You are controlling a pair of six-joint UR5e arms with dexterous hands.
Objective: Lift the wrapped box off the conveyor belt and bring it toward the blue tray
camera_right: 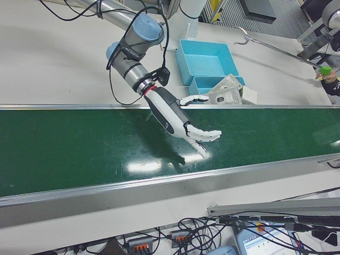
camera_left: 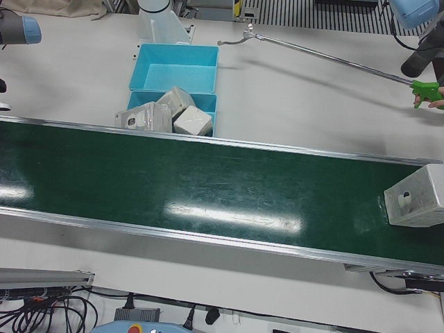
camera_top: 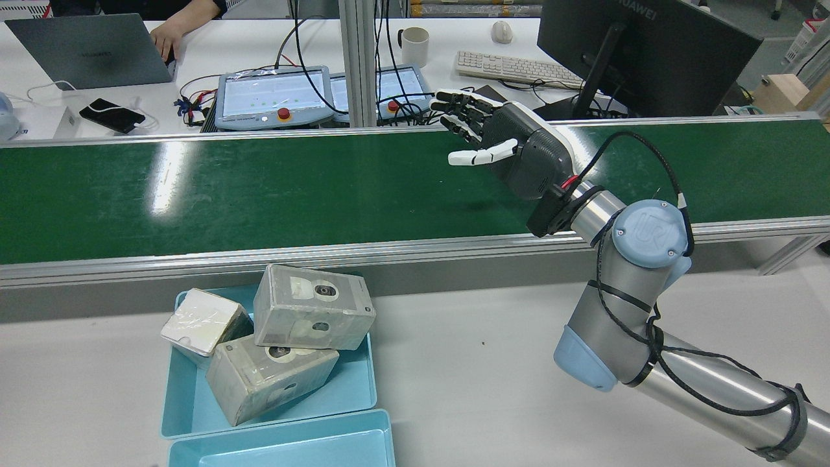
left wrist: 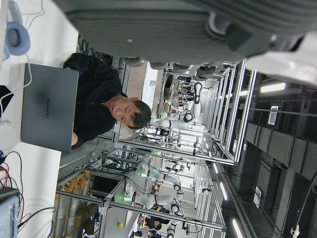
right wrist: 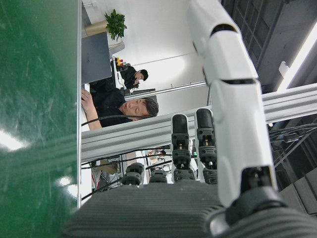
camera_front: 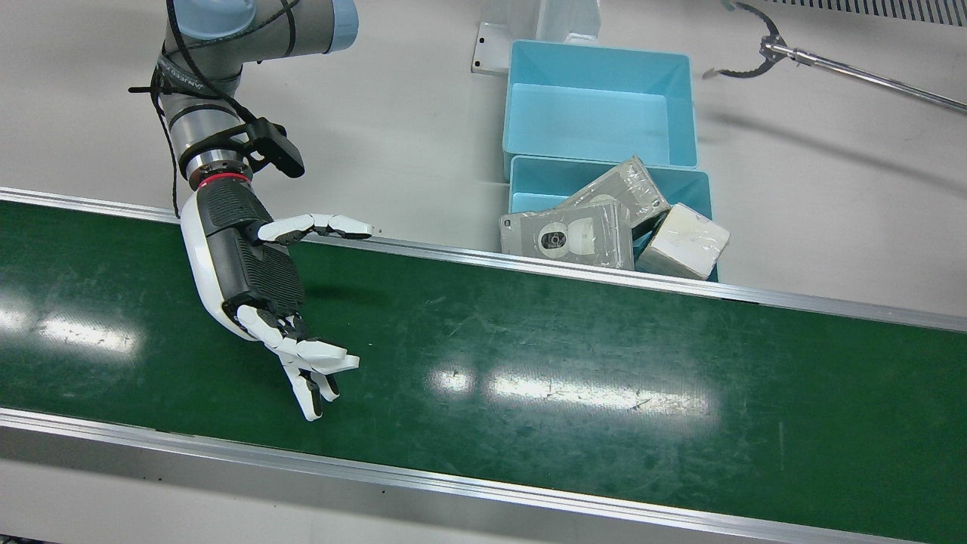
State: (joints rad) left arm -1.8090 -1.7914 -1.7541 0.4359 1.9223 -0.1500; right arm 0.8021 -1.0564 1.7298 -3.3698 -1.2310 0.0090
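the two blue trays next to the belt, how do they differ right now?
The tray nearer the belt holds three wrapped boxes, piled and tilted, with two overhanging the rim on the belt side. The tray farther from the belt holds nothing. The near tray's floor is mostly hidden by boxes, while the far tray's floor is fully visible. Both are the same light blue, rectangular, and sit touching edge to edge.

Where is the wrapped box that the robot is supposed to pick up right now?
The wrapped box sits on the green conveyor belt at the far right edge of the left-front view, far from the open right hand.
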